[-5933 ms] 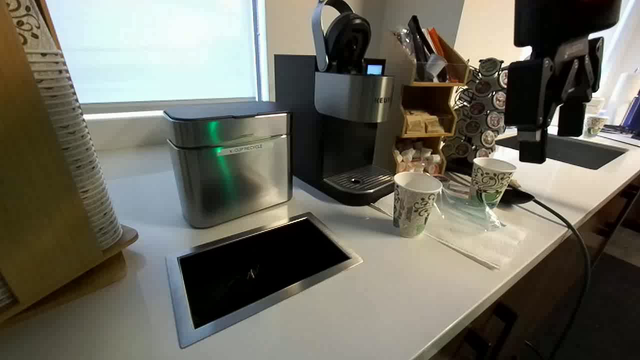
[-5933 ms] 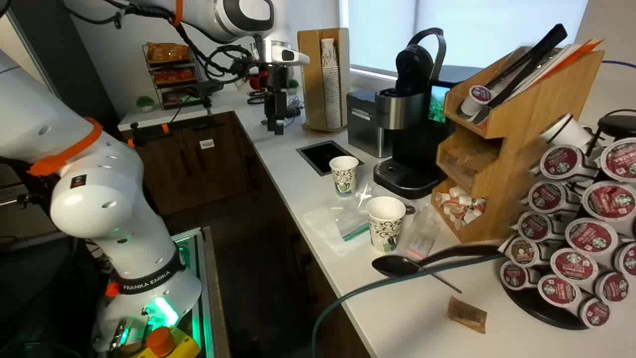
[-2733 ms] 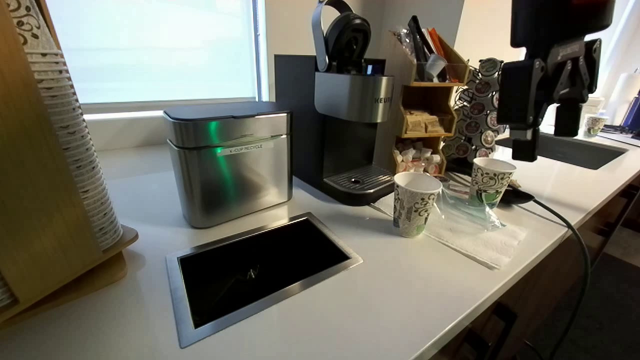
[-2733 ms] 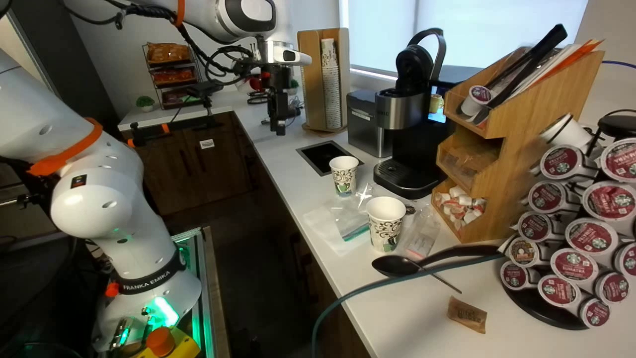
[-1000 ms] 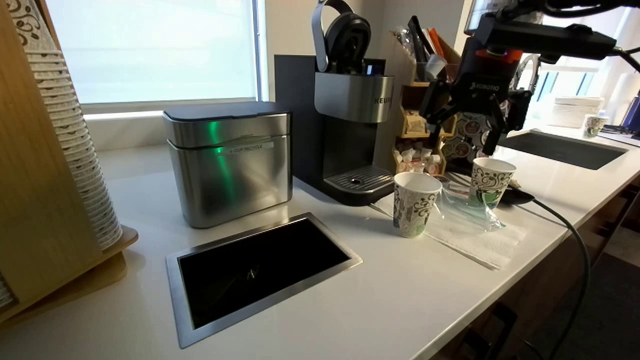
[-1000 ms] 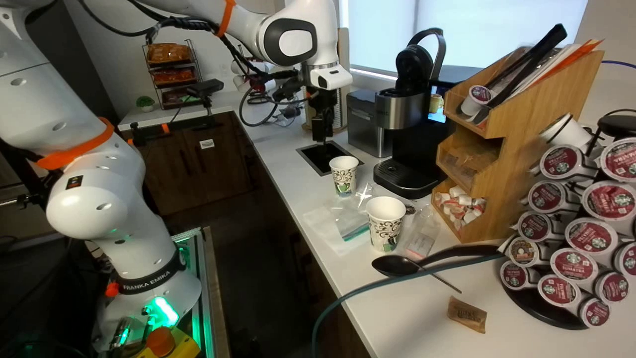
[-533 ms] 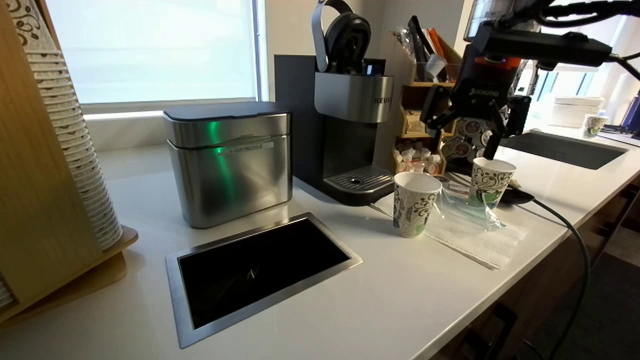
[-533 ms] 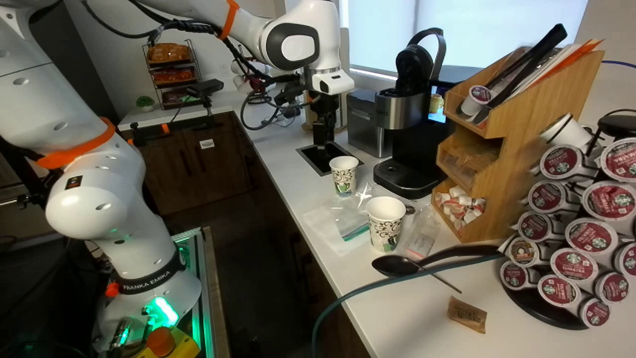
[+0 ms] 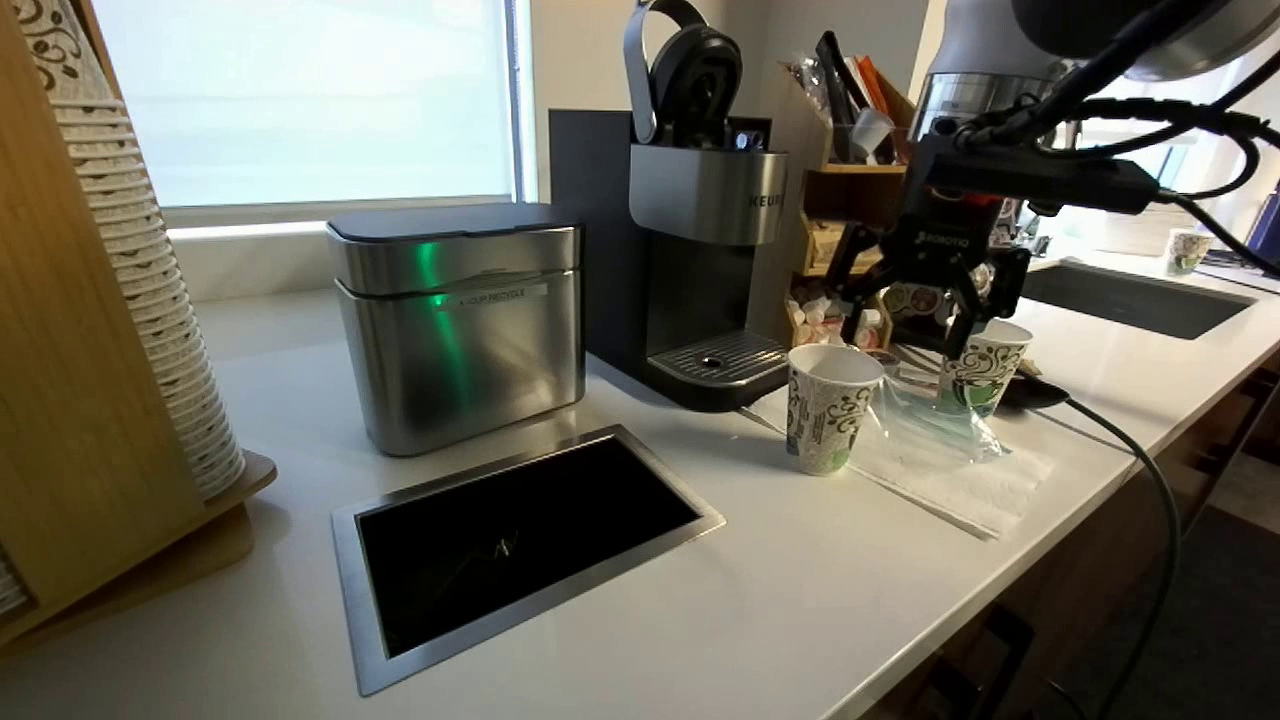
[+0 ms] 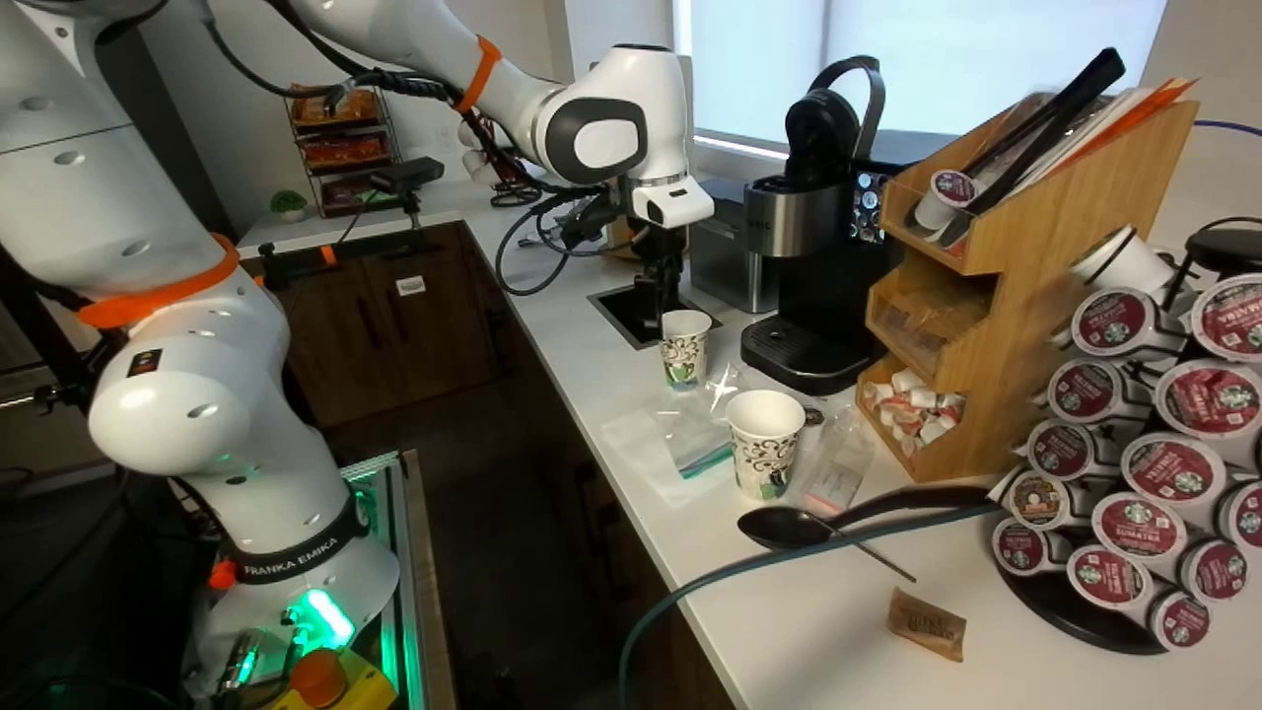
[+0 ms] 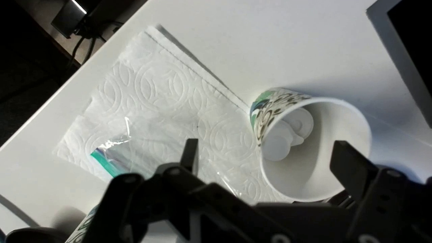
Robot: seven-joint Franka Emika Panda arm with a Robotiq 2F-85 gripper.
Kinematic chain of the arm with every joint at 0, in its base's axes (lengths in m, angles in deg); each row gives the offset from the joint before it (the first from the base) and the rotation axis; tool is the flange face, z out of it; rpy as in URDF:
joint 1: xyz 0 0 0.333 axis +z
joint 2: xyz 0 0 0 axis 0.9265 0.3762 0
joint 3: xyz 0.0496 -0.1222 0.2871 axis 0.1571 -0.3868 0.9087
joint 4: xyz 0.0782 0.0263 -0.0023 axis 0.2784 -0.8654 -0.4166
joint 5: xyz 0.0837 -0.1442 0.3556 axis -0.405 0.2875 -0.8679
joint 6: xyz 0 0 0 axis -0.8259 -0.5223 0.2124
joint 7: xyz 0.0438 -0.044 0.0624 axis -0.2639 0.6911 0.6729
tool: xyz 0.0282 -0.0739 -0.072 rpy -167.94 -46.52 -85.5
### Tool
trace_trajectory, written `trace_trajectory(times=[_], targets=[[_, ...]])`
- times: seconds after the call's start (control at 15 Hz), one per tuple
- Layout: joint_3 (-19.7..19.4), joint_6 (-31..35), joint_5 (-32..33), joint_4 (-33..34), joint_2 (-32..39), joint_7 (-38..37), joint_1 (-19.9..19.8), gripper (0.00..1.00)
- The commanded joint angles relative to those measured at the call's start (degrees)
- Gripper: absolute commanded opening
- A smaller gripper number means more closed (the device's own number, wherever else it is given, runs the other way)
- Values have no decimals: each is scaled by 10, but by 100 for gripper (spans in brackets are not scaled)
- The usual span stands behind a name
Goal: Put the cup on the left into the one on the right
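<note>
Back from the tabletop point(image 9: 760, 600) edge, the left cup point(image 9: 828, 425) looks light, crushable; I'd pinch its upper sides softly. The end effector point(image 9: 903, 337) gapes, empty.

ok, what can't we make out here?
Floor of the cup by the black spoon: its wall hides it in both exterior views; wrist view, mostly behind the gripper, cut by the bottom edge.
Inside of the metal-framed opening: too dark in both exterior views; wrist view, cut by the right edge.
Print on the brown packet: too small and blurred in an exterior view.
</note>
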Motion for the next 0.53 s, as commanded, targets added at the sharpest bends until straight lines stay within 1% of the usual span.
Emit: trace_trajectory(times=[0.0, 0.33, 0.47], targets=[[-4, 6, -5, 2, 1, 4, 6, 100], [-4, 13, 21, 5, 37, -20, 1, 100], [-9, 25, 17, 7, 54, -17, 3, 74]])
